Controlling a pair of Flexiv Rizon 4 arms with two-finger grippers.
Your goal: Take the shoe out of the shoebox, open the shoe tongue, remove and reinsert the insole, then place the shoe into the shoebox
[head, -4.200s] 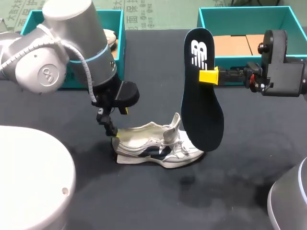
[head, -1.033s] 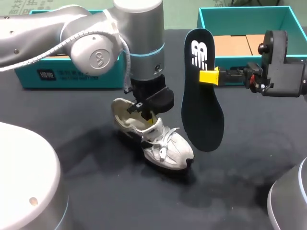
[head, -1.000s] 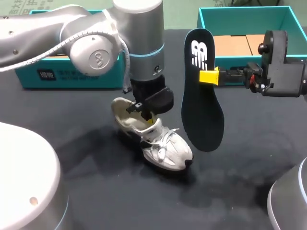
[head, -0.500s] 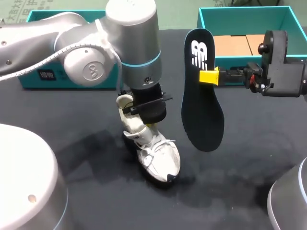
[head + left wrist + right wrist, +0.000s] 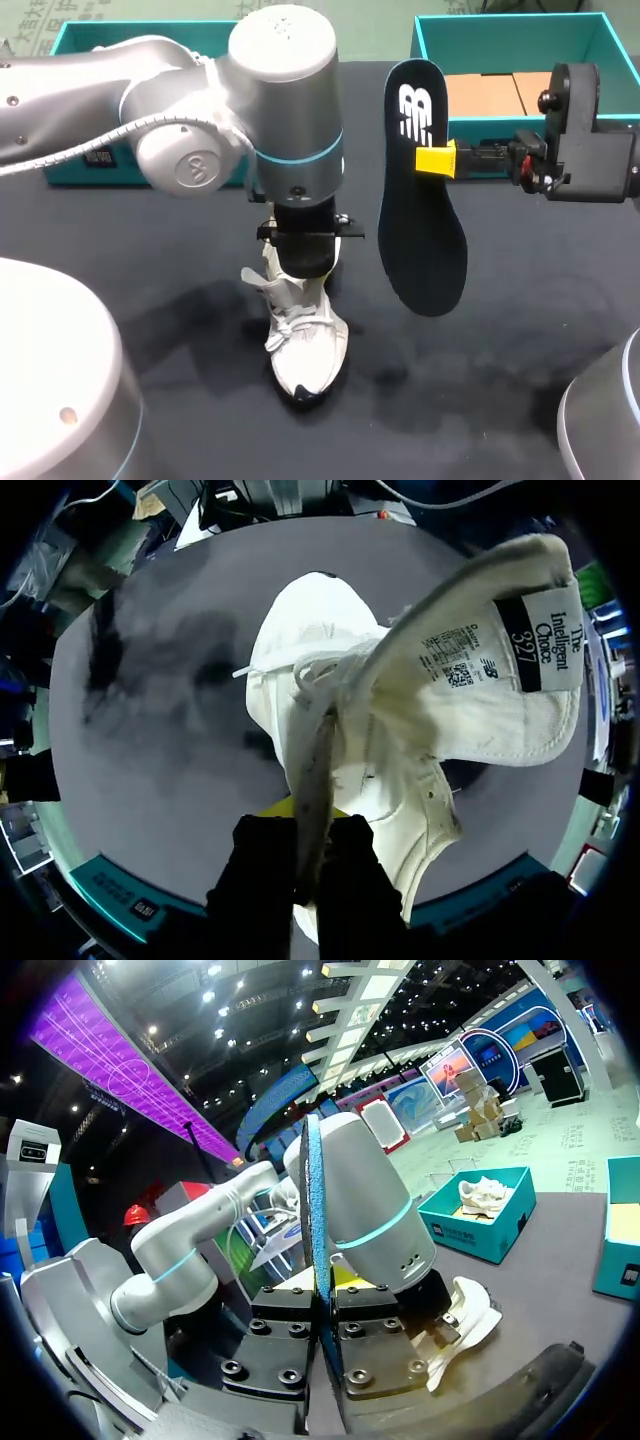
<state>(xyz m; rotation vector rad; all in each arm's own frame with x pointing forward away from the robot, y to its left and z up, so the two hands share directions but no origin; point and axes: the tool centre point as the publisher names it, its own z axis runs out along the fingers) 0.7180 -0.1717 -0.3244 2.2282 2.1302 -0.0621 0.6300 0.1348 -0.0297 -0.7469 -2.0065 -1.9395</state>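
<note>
White shoe (image 5: 300, 340), collar pinched in left gripper (image 5: 303, 815). Beside it, right gripper (image 5: 432, 159) clamps the insole (image 5: 425, 240); best slid in toe-first.

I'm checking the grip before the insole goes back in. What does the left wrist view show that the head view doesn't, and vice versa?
Only the left wrist view: the left gripper's fingertips clamping the shoe by its collar, and the labelled tongue. Only the head view: the right gripper holding the insole upright, and the teal shoebox behind it. Both: the white shoe over the dark table.
</note>
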